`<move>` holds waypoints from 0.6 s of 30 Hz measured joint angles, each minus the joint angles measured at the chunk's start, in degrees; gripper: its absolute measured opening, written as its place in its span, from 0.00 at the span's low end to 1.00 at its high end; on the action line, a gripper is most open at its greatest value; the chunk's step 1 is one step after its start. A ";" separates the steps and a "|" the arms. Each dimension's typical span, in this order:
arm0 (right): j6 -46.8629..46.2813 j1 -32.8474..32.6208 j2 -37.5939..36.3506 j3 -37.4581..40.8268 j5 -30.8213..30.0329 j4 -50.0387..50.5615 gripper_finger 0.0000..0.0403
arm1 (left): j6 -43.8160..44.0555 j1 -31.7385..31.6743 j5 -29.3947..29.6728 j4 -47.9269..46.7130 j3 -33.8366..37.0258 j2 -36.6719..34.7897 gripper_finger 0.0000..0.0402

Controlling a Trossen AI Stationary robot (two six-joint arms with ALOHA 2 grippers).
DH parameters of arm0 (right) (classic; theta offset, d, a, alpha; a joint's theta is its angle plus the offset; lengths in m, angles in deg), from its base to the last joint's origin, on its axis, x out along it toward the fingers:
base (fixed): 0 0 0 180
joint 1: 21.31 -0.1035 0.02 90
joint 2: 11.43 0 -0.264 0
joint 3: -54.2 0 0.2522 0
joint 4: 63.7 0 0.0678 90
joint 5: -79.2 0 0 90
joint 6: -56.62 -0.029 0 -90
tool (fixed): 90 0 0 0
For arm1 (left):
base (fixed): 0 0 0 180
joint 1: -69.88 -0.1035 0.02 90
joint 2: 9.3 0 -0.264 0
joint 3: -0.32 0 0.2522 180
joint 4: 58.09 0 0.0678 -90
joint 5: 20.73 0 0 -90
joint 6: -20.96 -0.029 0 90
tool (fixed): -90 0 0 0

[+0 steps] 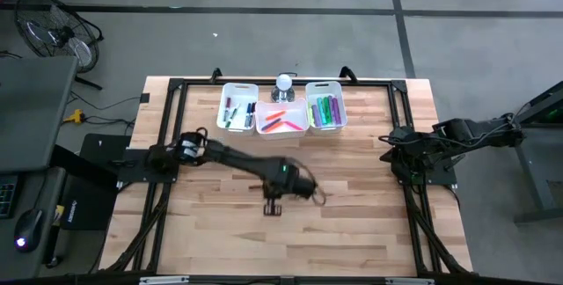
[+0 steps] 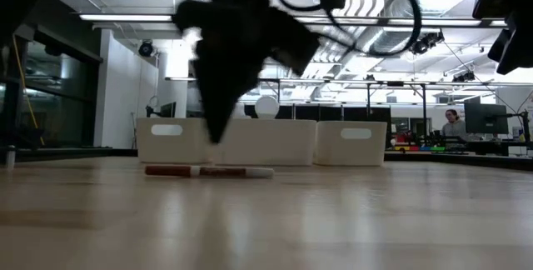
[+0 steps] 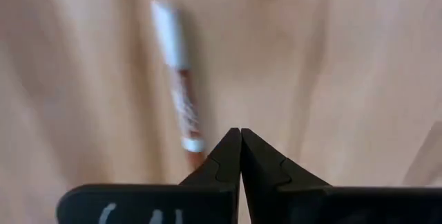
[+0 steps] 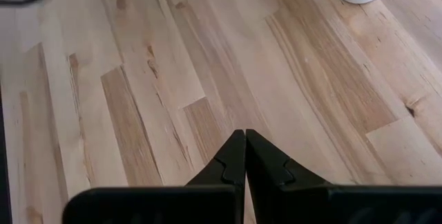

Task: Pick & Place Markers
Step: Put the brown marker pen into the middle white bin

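One marker (image 2: 208, 171) with a red-brown barrel and a white cap lies flat on the wooden table near its middle; it also shows in the left wrist view (image 3: 181, 92). My left gripper (image 1: 273, 204) is shut and empty. It points down and hangs a little above the marker (image 2: 215, 137), just to one side of it. Other markers lie in three white bins (image 1: 281, 109) at the far side. My right gripper (image 4: 244, 134) is shut and empty, at rest over the table's right side (image 1: 398, 156).
The three bins stand in a row at the far centre: mixed colours on the left (image 1: 237, 109), orange and red in the middle (image 1: 281, 120), green and purple on the right (image 1: 325, 109). A white round object (image 1: 284, 82) stands behind them. Black frame rails (image 1: 163, 144) run along the table's edges.
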 joint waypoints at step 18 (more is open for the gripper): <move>2.51 0.00 0.00 0.01 1.04 -0.04 0.00 | 6.81 4.54 0.30 8.95 8.25 0.01 0.57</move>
